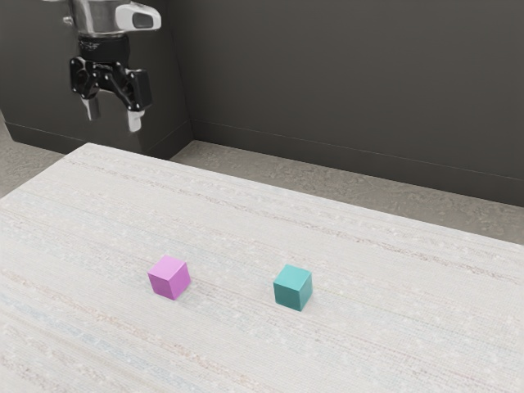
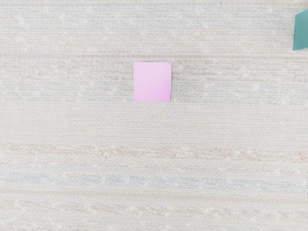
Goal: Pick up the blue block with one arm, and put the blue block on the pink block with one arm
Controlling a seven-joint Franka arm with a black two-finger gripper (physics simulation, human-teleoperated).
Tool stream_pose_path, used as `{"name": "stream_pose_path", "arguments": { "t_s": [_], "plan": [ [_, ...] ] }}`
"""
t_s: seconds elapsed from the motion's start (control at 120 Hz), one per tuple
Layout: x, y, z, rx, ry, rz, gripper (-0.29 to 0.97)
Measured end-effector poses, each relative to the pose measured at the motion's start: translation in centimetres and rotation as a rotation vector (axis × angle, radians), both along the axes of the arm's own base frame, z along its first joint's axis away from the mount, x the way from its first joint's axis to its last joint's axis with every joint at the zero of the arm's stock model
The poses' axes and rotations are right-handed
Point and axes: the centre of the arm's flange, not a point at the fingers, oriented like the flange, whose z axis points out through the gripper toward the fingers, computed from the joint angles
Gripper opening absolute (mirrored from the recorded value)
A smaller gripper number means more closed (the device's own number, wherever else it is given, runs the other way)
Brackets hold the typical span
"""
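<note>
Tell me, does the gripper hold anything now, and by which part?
Nothing is held. The gripper hangs open, high above the blue block and the pink block, touching neither.

A table (image 1: 393, 327) with a pale, whitish top is occupying the lower part of the exterior view. Faint tan and grey streaks are running along its surface, and the wrist view is showing the same streaked top (image 2: 154, 173) from above. Behind the table, a strip of grey speckled floor (image 1: 344, 184) is running to a dark grey back wall (image 1: 368, 74). A baseboard (image 1: 368, 158) is lining that wall's foot. A second dark wall (image 1: 33, 74) is meeting it at a corner toward the exterior view's left. Light is falling evenly across the table.
</note>
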Motion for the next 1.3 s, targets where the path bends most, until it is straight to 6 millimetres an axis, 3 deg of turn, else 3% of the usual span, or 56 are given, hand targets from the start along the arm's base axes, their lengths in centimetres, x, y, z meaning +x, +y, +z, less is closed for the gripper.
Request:
{"name": "stream_pose_path", "arguments": {
  "t_s": [0.217, 0.292, 0.35, 0.442, 0.542, 0.642, 0.742, 0.842, 0.9, 0.967, 1.133, 1.3],
  "plan": [
    [1.2, -0.9, 1.3, 0.002, -0.121, 0.001, 0.68],
    [-0.7, -1.2, 9.2, -0.004, -0.278, 0.003, 0.68],
    [-1.9, -1.5, 11.9, -0.007, -0.328, 0.003, 0.68],
    [-2.5, -2.0, 12.8, -0.008, -0.335, 0.001, 0.68],
    [-2.1, -2.7, 12.1, -0.013, -0.316, -0.007, 0.68],
    [0.8, -4.4, 8.1, -0.030, -0.241, -0.041, 0.68],
    [3.8, -10.3, 2.5, -0.070, -0.161, -0.146, 0.68],
    [4.2, -13.8, -4.4, -0.065, -0.111, -0.201, 0.68],
    [4.2, -14.7, -8.6, -0.060, -0.090, -0.214, 0.68],
    [4.4, -15.1, -12.1, -0.061, -0.093, -0.219, 0.68],
    [4.4, -16.2, -18.0, -0.077, -0.138, -0.236, 0.68],
    [4.2, -18.3, -20.1, -0.098, -0.205, -0.272, 0.68]
  ]
}}
